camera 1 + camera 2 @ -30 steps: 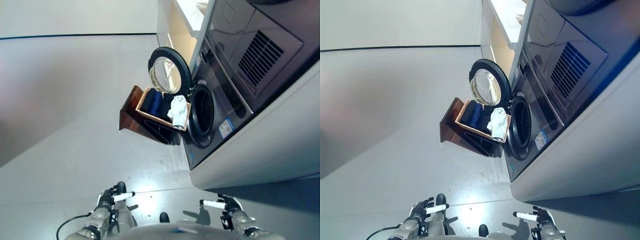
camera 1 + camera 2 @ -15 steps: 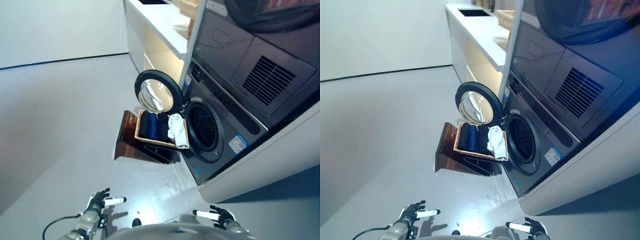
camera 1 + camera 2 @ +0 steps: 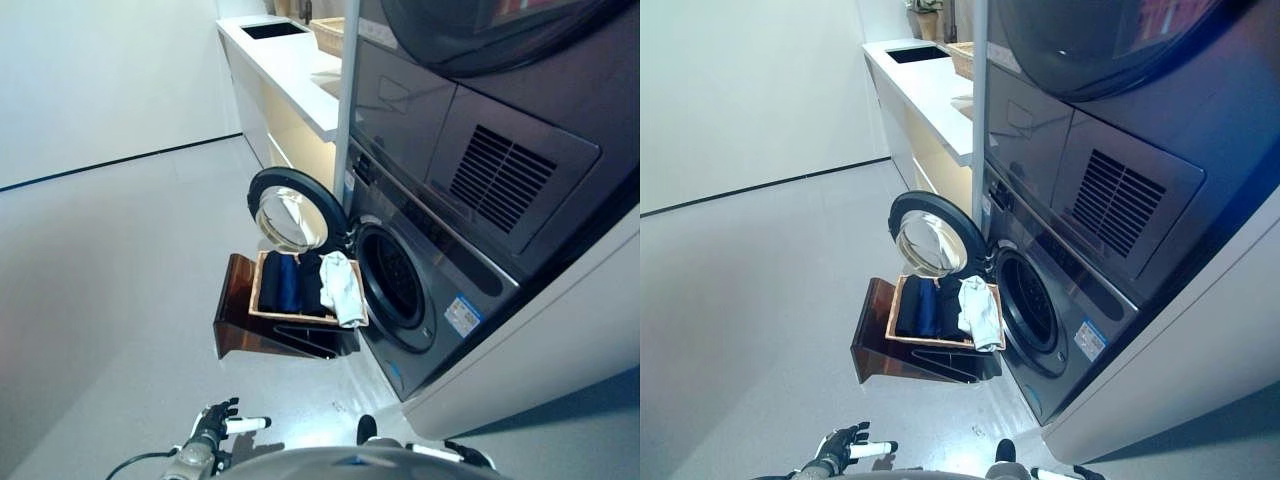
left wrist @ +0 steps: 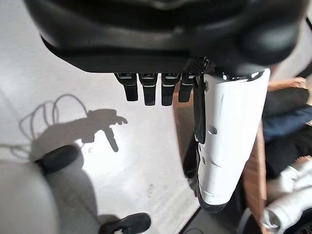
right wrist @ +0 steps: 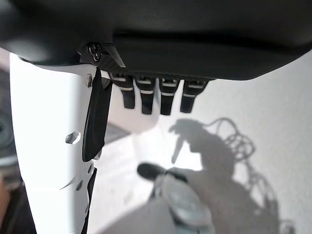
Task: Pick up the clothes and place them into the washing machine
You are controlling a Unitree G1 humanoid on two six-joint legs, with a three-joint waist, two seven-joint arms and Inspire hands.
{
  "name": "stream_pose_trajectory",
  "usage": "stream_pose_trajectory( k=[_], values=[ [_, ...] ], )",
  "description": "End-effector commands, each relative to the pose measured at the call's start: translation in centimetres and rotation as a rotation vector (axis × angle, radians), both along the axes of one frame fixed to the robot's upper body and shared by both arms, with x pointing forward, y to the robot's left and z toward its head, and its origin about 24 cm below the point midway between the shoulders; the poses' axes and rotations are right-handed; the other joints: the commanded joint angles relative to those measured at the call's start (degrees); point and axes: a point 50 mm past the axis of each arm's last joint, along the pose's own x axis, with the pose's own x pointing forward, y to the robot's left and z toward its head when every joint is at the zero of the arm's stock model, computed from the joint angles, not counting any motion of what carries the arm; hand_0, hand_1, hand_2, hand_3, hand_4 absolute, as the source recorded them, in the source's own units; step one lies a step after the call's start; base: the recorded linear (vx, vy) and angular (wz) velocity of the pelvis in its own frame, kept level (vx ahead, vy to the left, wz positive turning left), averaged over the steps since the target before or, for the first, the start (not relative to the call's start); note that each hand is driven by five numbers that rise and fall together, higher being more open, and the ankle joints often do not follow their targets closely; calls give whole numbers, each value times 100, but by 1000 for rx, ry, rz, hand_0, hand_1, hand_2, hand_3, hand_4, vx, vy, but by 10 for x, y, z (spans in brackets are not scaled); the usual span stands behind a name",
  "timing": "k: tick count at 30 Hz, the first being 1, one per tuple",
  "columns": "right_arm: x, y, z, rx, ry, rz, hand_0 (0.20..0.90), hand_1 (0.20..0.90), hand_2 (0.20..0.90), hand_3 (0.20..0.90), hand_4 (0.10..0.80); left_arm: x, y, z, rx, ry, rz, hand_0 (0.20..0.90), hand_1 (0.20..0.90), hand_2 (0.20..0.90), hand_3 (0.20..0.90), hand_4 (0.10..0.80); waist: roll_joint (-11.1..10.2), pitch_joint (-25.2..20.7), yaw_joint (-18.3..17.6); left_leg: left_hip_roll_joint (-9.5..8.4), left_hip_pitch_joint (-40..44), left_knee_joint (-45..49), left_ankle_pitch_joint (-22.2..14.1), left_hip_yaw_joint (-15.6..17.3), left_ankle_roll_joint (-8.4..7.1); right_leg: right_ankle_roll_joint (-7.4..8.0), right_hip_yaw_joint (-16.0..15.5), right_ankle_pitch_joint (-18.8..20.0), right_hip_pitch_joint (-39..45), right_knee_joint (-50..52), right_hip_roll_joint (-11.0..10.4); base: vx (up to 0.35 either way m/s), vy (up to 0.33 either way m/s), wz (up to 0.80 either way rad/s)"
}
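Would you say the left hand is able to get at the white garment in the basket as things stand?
Probably not yet: the left hand hangs low, well short of the white garment draped over the basket. Nothing blocks the way, so stepping closer should do.

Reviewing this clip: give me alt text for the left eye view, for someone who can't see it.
A front-loading washing machine stands with its round door swung open; beside the opening, a wooden laundry basket on a dark stand holds dark blue clothes and a white garment draped over its edge. The robot's left hand, open and empty, hangs low above the grey floor, well short of the basket.
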Motion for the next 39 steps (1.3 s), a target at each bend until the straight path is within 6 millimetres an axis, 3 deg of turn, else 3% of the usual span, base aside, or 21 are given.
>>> stream_pose_trajectory(
  k=[1, 4, 7, 10, 12, 13, 16, 19, 22, 23, 25, 27, 28, 29, 35, 39],
  values=[
    [18, -1, 3, -7, -62, 1, 900, 900, 900, 900, 800, 55, 13, 27, 37, -221, -35, 900, 900, 900, 900, 800, -200, 117, -90, -82, 68, 574, -101, -160, -290, 608, 163, -221, -597, 370, -172, 165, -157, -10],
    [20, 0, 3, -5, -64, 6, 900, 900, 900, 900, 800, 56, 12, 27, 29, -224, -21, 900, 900, 900, 900, 800, -167, 27, -63, 73, -55, 1153, 108, -175, -492, 450, 127, -414, -352, 220, 51, 173, -172, 5],
    [25, -1, 4, -12, -76, 11, 900, 900, 900, 900, 800, 56, 11, 27, 17, -229, -7, 900, 900, 900, 900, 800, -229, 127, 44, 158, -737, 2708, 701, -305, -658, 186, 165, -703, 54, 54, 225, 122, -181, 8],
    [33, -5, 7, -25, -92, 14, 900, 900, 900, 900, 800, 55, 10, 27, 16, -239, 7, 900, 900, 900, 900, 800, -333, 356, 239, -28, -1319, 3884, 1042, -596, -608, 7, 254, -863, 371, 36, 216, 122, -112, -7],
    [35, -5, 8, -28, -97, 17, 900, 900, 900, 900, 800, 54, 9, 26, 15, -238, 8, 900, 900, 900, 900, 800, -346, 389, 265, 22, -1448, 3964, 1045, -527, -561, -13, 263, -897, 440, 39, 218, 111, -38, -27],
    [43, -5, 9, -30, -124, 21, 900, 900, 900, 900, 800, 47, 10, 24, 21, -224, 12, 900, 900, 900, 900, 800, -441, 442, 370, 116, -1927, 3721, 977, -392, -440, -17, 350, -974, 554, 46, 161, 152, -17, 12],
    [48, -2, 10, -26, -141, 40, 900, 900, 900, 900, 800, 40, 15, 22, 31, -206, 46, 900, 900, 900, 900, 800, -469, 489, 546, 261, -2354, 3159, 787, -364, -327, 24, 541, -1102, 709, 15, 196, 176, 28, -34],
    [55, 0, 11, -26, -161, 56, 900, 900, 900, 900, 800, 38, 16, 21, 34, -206, 66, 900, 900, 900, 900, 800, -395, 474, 668, 411, -2574, 1972, 898, -414, -338, 105, 639, -1226, 844, -42, 250, 161, 66, 19],
    [62, 2, 13, -26, -188, 94, 900, 900, 900, 900, 800, 41, 18, 24, 31, -234, 88, 900, 900, 900, 900, 800, -254, 478, 828, 626, -2417, 509, 1433, -535, -507, 201, 825, -1440, 1048, -42, 314, 288, 158, -33],
    [72, 3, 16, -30, -224, 115, 900, 900, 900, 900, 800, 46, 20, 28, 41, -263, 97, 900, 900, 900, 900, 800, -199, 433, 879, 728, -2563, -11, 1588, -494, -657, 270, 877, -1582, 1144, -42, 306, 312, 168, -20],
    [82, 9, 18, -15, -257, 136, 900, 900, 900, 900, 800, 50, 23, 30, 48, -282, 111, 900, 900, 900, 900, 800, -188, 384, 888, 771, -2521, -71, 1663, -338, -704, 318, 960, -1649, 1256, -42, 273, 268, 185, -18],
    [88, 14, 19, -6, -279, 153, 900, 900, 900, 900, 800, 54, 27, 33, 61, -298, 113, 900, 900, 900, 900, 800, -191, 339, 907, 750, -2430, -94, 1676, -381, -687, 335, 1021, -1668, 1273, -42, 246, 178, 161, -42],
    [96, 26, 19, 25, -299, 197, 900, 900, 900, 900, 800, 67, 30, 41, 87, -346, 79, 900, 900, 900, 900, 800, -239, 256, 950, 690, -2341, -75, 1680, -628, -674, 357, 1181, -1723, 1313, -42, 186, 213, 182, -54],
    [96, 29, 18, 32, -293, 203, 900, 900, 900, 900, 800, 68, 32, 42, 93, -352, 74, 900, 900, 900, 900, 800, -272, 244, 947, 660, -2287, -84, 1637, -635, -658, 362, 1231, -1720, 1353, -42, 137, 306, 259, -62],
    [99, 43, 16, 80, -308, 213, 900, 900, 900, 900, 800, 95, 47, 67, 148, -481, 55, 900, 900, 900, 900, 800, -514, 118, 944, 315, -2397, 619, 1170, -299, -379, 652, 1293, -1646, 1329, 276, -402, 157, 188, -36],
    [99, 43, 17, 87, -313, 221, 900, 900, 900, 900, 800, 107, 49, 81, 141, -564, 56, 900, 900, 900, 900, 800, -620, 32, 959, 162, -2707, 1073, 917, -262, -313, 735, 1266, -1553, 1254, 244, -571, 73, 93, -2]
  ],
)
